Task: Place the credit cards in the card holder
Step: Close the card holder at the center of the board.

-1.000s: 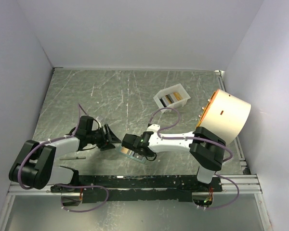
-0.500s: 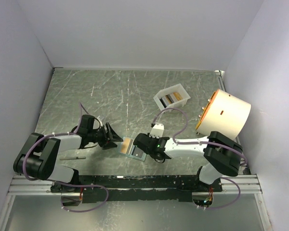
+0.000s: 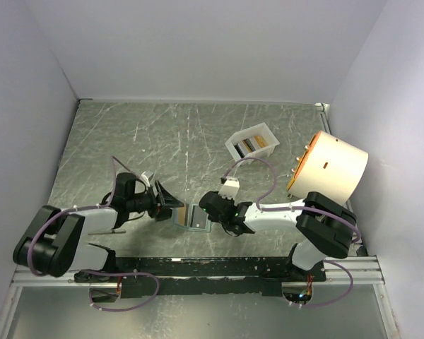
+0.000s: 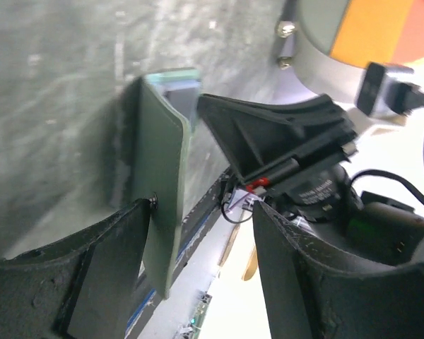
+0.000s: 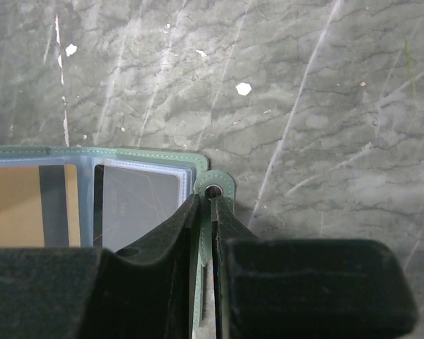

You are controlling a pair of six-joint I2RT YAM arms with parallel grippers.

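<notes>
The card holder [image 3: 193, 215] lies spread open on the counter [image 3: 127, 141], between my two claws and near the front edge. A gold card [image 5: 14, 205] sits in one clear pocket; the pocket beside it looks grey. My right claw [image 5: 210, 212] is clenched on the holder's edge at the snap tab [image 5: 213, 189]. My left claw [image 4: 201, 212] is released, jaws wide, with one finger [image 4: 106, 282] right against the holder's raised green flap [image 4: 162, 183]. More credit cards [image 3: 251, 145] stand in the white tray [image 3: 233, 148], well apart toward the back.
</notes>
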